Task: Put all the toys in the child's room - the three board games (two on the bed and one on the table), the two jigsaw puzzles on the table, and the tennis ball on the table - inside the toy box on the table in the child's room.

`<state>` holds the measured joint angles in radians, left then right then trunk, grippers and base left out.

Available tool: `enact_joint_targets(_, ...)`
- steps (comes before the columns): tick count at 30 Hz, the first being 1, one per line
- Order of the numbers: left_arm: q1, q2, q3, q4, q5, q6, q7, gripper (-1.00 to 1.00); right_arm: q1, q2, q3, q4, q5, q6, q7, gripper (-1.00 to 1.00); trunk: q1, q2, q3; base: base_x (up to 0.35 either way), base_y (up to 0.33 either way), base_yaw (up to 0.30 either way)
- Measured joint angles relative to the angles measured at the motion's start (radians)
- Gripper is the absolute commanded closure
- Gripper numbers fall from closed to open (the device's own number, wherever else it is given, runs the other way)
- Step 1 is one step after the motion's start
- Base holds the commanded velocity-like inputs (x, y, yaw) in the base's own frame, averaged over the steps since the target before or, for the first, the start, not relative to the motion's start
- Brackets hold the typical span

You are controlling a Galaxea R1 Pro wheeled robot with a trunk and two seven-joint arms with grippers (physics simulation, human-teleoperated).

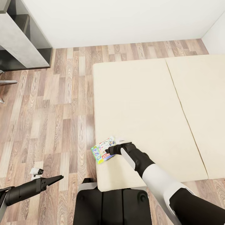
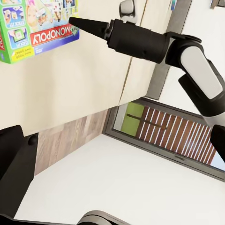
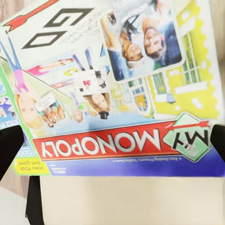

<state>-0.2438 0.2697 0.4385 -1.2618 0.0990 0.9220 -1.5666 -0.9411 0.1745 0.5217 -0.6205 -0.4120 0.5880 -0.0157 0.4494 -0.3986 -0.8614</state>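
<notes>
A white-and-green board game (image 1: 103,149) lettered MONOPOLY lies flat on the near left corner of the bed (image 1: 140,103), partly over the mattress edge. My right gripper (image 1: 108,151) hovers just above it, open, with nothing between its fingers. In the right wrist view the box lid (image 3: 117,93) spreads wide, and the dark fingers (image 3: 9,150) stand at either side of it. The left wrist view catches the same box (image 2: 33,28) with the right gripper's tip (image 2: 75,21) beside it. My left gripper (image 1: 59,178) hangs open and empty over the floor, left of the bed.
Wood floor (image 1: 56,109) runs left of the bed to the white wall. A dark shelf unit with a pale grey upright panel stands at the far left corner. A small white camera is mounted on the left gripper. My base (image 1: 112,203) touches the bed's foot.
</notes>
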Motion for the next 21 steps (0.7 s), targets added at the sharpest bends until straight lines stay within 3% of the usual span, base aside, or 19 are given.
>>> enact_joint_targets(21,0.000,0.000,0.000,0.000,0.000,0.000,0.000,-1.00,0.000,0.000,-0.001,-0.018,0.007,0.019,-0.031,-1.00,0.000,0.000,0.000,0.000,0.000,0.000)
